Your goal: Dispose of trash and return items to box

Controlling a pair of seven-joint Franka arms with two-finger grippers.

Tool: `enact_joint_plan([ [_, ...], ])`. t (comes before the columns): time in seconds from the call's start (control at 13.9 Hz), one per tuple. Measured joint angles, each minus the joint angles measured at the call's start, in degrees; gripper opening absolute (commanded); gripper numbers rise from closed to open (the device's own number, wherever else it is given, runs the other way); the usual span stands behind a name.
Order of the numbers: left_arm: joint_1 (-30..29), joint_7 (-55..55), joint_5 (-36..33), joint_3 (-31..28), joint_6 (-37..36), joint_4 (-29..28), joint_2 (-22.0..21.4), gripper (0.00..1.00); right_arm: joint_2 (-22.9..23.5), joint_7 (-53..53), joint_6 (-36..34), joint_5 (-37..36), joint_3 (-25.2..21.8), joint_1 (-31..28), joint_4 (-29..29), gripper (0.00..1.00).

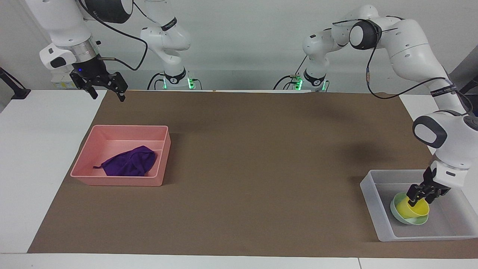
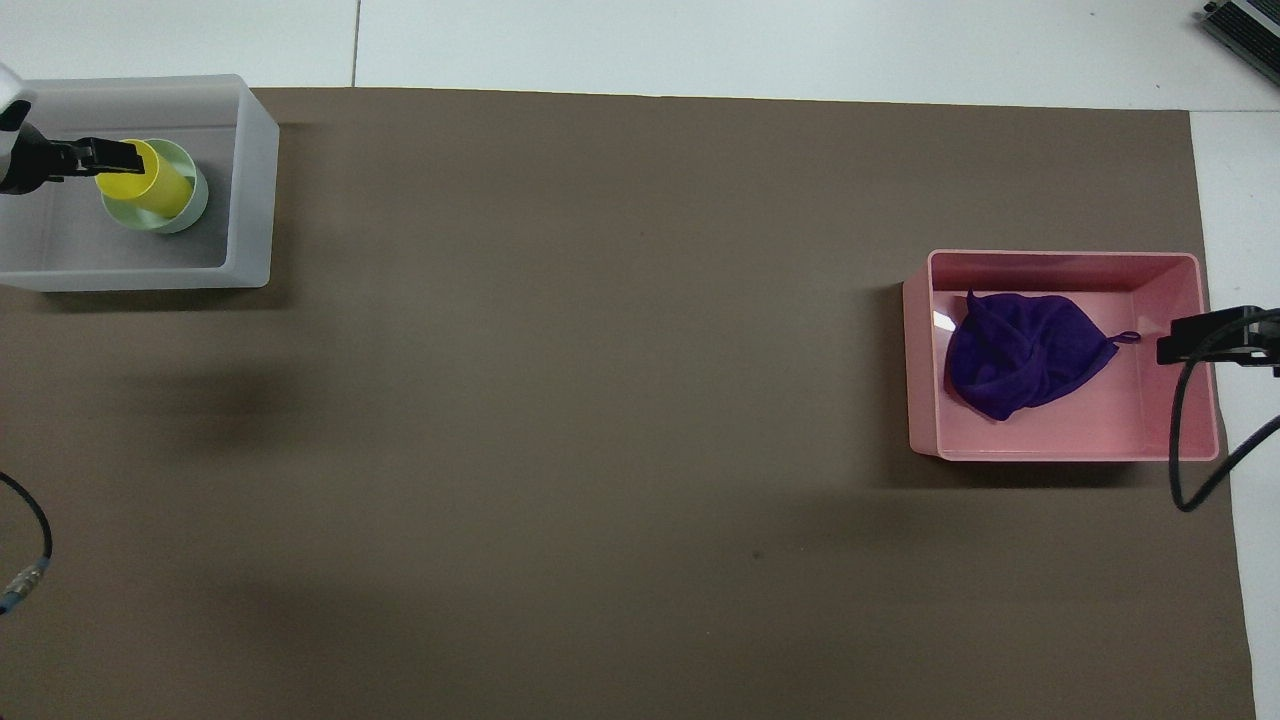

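Observation:
The translucent whitish box (image 1: 373, 209) (image 2: 250, 200) lies at the left arm's end of the table. In it is the mint-green bowl (image 1: 396, 212) (image 2: 192, 203), and the yellow cup (image 1: 413, 210) (image 2: 152, 186) sits inside the bowl. My left gripper (image 1: 420, 200) (image 2: 125, 157) hangs open at the cup's rim, its fingers spread to either side of it. The trash, a purple rag (image 1: 130, 164) (image 2: 1020, 355), lies crumpled in the pink bin (image 1: 119, 181) (image 2: 1060, 447). My right gripper (image 1: 108, 93) waits open in the air over the pink bin's outer edge at the right arm's end.
A brown mat (image 1: 261, 168) covers most of the table, with white tabletop (image 1: 41, 149) showing at both ends. The right arm's black cable (image 2: 1185, 440) hangs over the pink bin's edge. A dark device (image 2: 1245, 25) sits at one of the table's corners farthest from the robots.

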State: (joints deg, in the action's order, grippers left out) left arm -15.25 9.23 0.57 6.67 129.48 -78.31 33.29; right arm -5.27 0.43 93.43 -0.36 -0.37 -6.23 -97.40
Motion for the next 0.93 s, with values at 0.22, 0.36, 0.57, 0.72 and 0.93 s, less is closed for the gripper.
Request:
enact_joint_plan([
  [0.22, 3.64, 0.10, 0.00, 0.14, -5.22, -2.06, -7.18, 1.00, 0.00, 0.00, 0.00, 0.00, 0.00, 0.00, 0.00, 1.00],
  [0.36, 6.57, 0.03, 0.00, 0.14, -8.56, -5.93, -12.98, 1.00, 0.00, 0.00, 0.00, 0.00, 0.00, 0.00, 0.00, 1.00],
  [0.57, 9.64, -0.31, 0.00, 0.16, -15.18, -11.01, -20.99, 1.00, 0.00, 0.00, 0.00, 0.00, 0.00, 0.00, 0.00, 1.00],
  [0.72, 11.46, -1.67, 0.00, 0.17, -18.43, -14.62, -26.11, 1.00, 0.00, 0.00, 0.00, 0.00, 0.00, 0.00, 0.00, 1.00],
  [0.93, 13.84, -5.36, 0.00, 0.23, -20.13, -20.97, -32.90, 1.00, 0.00, 0.00, 0.00, 0.00, 0.00, 0.00, 0.00, 1.00],
])
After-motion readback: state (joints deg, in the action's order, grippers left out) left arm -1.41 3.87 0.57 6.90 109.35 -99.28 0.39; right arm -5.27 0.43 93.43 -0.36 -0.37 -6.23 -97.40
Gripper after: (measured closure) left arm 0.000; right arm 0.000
